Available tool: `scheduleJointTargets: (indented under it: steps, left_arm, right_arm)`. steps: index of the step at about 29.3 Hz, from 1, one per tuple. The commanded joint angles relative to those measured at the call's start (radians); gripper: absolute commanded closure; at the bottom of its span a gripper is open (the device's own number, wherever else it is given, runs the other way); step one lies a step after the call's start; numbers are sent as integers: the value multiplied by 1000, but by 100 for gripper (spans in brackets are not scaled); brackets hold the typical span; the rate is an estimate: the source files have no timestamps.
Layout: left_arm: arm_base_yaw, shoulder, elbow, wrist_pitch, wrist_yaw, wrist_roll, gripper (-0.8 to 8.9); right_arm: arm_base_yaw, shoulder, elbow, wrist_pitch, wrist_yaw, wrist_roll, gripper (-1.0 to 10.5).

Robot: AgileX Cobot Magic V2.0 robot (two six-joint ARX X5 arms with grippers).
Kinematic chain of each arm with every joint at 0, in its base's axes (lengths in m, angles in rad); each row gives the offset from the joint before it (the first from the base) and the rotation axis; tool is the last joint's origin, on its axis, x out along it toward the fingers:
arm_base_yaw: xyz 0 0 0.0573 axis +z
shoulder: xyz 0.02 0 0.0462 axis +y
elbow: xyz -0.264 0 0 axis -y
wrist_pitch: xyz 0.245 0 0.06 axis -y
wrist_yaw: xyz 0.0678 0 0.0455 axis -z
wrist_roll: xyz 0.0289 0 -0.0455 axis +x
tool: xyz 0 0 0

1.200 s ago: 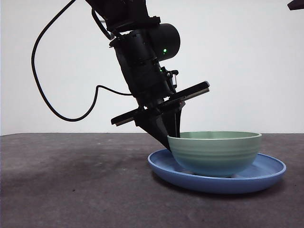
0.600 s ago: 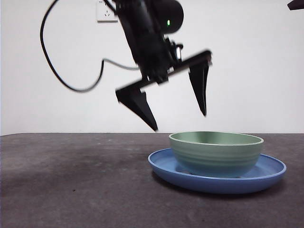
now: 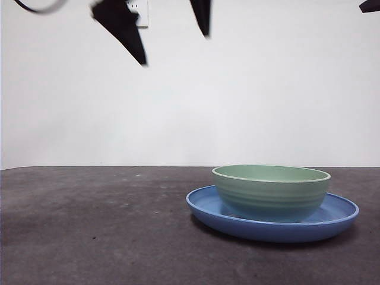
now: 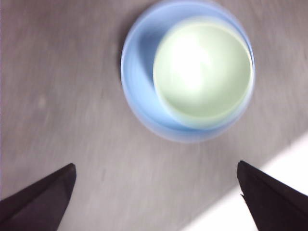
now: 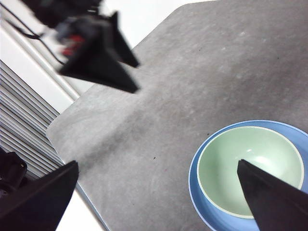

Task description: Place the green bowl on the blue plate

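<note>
The green bowl (image 3: 271,191) sits upright in the blue plate (image 3: 339,215) on the dark table, right of centre in the front view. My left gripper (image 3: 172,38) is open and empty, high above the table and left of the bowl, its two black tips hanging from the top edge. The left wrist view shows the bowl (image 4: 203,70) in the plate (image 4: 137,72) far below its open gripper (image 4: 156,195). My right gripper (image 5: 156,197) is open and empty, high up; the bowl (image 5: 250,168) and plate (image 5: 202,204) lie below it.
The dark grey table (image 3: 89,225) runs to a white wall. A wall socket (image 3: 138,12) shows at the top. The right arm shows only as a black tip (image 3: 369,6) in the top right corner. The table's corner and edge (image 5: 62,125) show in the right wrist view.
My left gripper has let go of the bowl, opened and risen up and to the left, almost out of the front view. The bowl stays in the plate.
</note>
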Motion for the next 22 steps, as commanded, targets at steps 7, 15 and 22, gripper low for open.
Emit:
scheduleJointTargets:
  steps: [7, 15, 22]
  left_arm:
    - [-19, -263, -163, 65, -4, 55, 211]
    - [-18, -637, -578, 278, -4, 55, 211]
    - [-18, -940, -926, 434, -4, 54, 212]
  right_arm:
    - [5, 3, 18, 10, -3, 10, 342]
    - [5, 3, 18, 10, 0, 10, 342]
    - [5, 3, 18, 10, 0, 10, 342]
